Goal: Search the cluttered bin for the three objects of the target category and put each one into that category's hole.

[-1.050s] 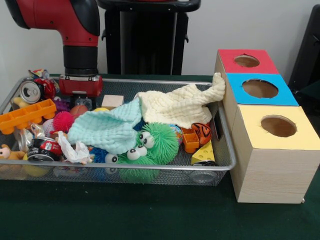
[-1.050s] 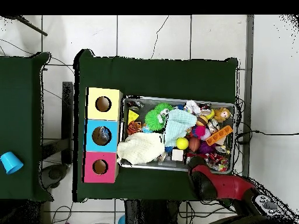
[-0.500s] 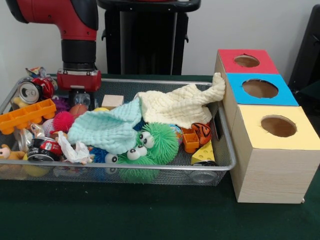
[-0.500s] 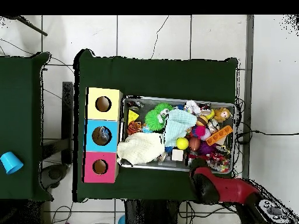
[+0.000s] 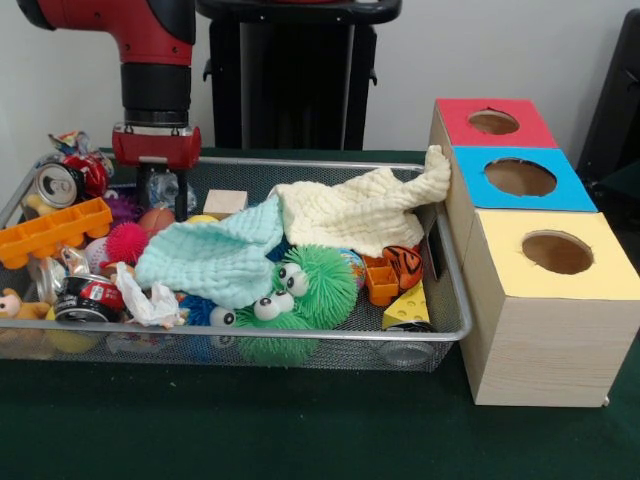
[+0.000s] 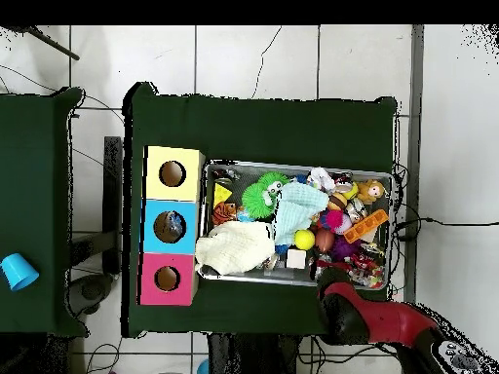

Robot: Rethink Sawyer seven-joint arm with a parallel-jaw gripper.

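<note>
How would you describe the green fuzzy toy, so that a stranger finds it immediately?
Start at the wire basket beside the three boxes. Near its front edge, below the pale green cloth, lies the green fuzzy toy. It has shaggy strands and bulging white eyes.

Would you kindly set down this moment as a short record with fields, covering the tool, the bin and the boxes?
tool: tool hangs above the bin's back corner, near a crushed can; it seems to hold something clear and crinkly, but that is not certain
bin: wire mesh bin, full of clutter
cloths: mint cloth and cream cloth, the cream one draped over the bin's end against the boxes
toys: green fuzzy toy with eyes, orange block, cheese wedge
boxes: red hole, blue hole, yellow hole
</note>
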